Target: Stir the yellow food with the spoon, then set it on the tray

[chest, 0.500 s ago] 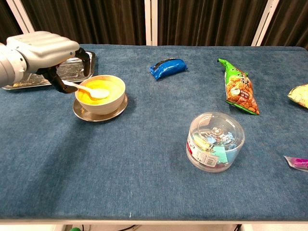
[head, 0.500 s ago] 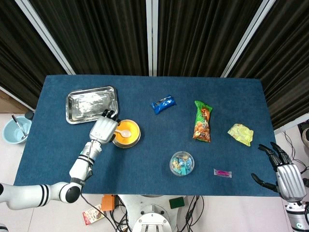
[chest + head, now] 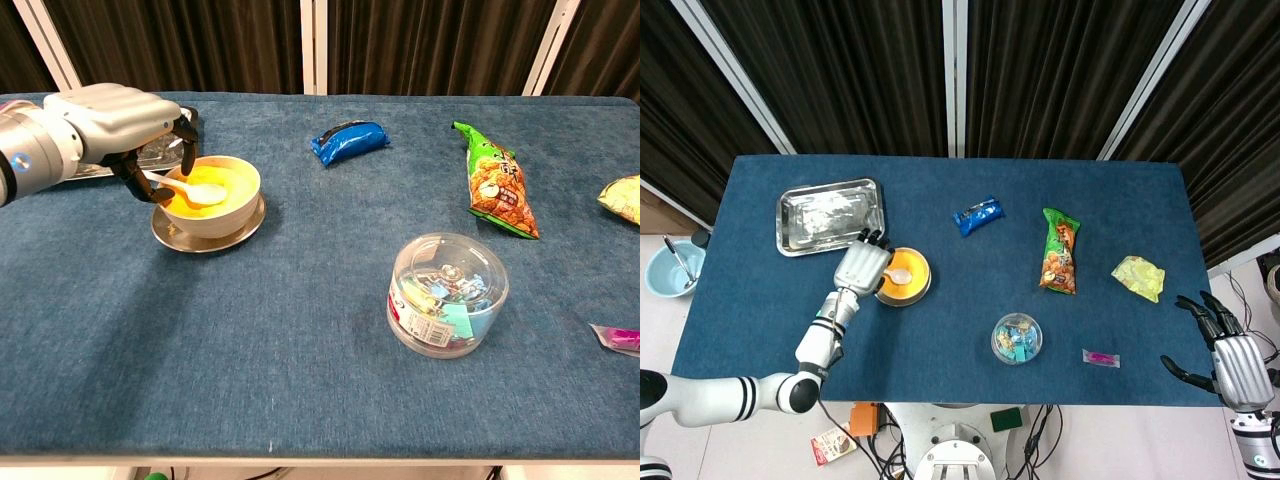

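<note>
A bowl (image 3: pixel 906 279) of yellow food (image 3: pixel 228 180) stands on a metal saucer, left of the table's middle. A white spoon (image 3: pixel 196 192) lies in it, its handle pointing left over the rim. My left hand (image 3: pixel 110 115) hovers over that handle at the bowl's left edge. Its fingers curve around the handle with the thumb below, and a gap still shows. The steel tray (image 3: pixel 800 215) sits just behind the bowl, to the left. My right hand (image 3: pixel 1237 366) is off the table's near right corner, fingers spread and holding nothing.
A blue snack packet (image 3: pixel 977 215), a green snack bag (image 3: pixel 1060 250), a yellow packet (image 3: pixel 1138 277), a clear tub (image 3: pixel 1017 338) of small items and a pink wrapper (image 3: pixel 1101 357) lie across the middle and right. A light blue bowl (image 3: pixel 670 268) stands off the table's left side.
My left hand has shifted right, further over the spoon's handle and the bowl's rim. The spoon and bowl have not moved. The right hand is still.
</note>
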